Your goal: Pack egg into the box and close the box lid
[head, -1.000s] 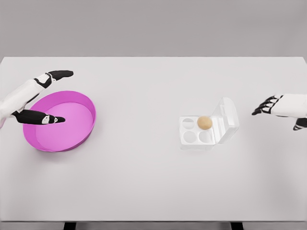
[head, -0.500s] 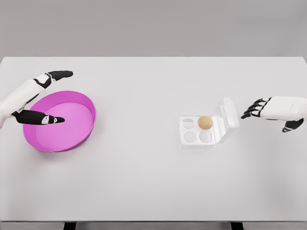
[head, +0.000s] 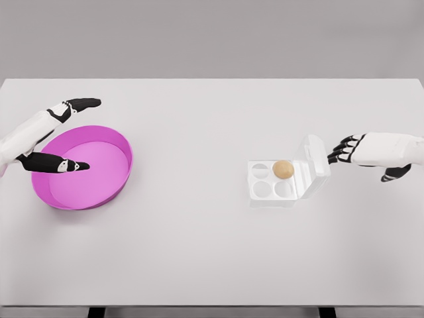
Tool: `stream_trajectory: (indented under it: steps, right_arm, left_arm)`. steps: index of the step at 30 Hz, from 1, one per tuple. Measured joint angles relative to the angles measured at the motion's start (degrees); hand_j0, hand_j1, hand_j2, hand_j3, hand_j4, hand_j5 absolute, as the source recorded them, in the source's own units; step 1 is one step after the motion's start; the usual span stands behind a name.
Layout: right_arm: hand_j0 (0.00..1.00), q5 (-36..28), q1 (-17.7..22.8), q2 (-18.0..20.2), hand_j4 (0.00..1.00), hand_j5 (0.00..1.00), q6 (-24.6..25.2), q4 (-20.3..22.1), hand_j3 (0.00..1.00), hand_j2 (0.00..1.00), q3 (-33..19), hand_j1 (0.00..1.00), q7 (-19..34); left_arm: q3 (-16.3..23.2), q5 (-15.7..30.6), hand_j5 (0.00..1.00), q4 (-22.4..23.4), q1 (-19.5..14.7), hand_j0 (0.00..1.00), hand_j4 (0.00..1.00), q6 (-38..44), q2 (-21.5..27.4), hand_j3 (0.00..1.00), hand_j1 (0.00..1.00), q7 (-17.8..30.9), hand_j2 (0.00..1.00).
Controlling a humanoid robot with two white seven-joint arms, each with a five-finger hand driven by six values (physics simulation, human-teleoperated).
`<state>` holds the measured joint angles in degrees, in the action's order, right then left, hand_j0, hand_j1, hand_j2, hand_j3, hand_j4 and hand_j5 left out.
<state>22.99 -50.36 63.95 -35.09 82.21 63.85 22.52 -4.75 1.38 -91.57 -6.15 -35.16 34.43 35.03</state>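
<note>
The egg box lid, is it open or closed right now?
Open. The clear lid stands up from the right side of the box, leaving the egg and three empty cups uncovered. The right hand is beside the lid.

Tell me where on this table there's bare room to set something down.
The table is bare between the pink bowl and the egg box, and along the near edge. It's crowded by the box's open lid, where the right hand sits.

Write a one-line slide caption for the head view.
Egg sits in the open box; right hand reaches beside its raised lid, left hand rests over the pink bowl.
</note>
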Motion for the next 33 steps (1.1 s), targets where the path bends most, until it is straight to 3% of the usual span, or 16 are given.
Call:
stream_trajectory:
  steps: [33]
  right_arm:
    - [1.0, 0.08, -1.76, -0.23, 1.0, 1.0, -0.01, 4.96, 1.0, 1.0, -0.04, 1.0, 0.01]
  left_arm:
    - [-0.08, -0.08, 1.0, 0.02, -0.09, 1.0, 1.0, 0.0, 0.07, 1.0, 1.0, 0.0, 1.0]
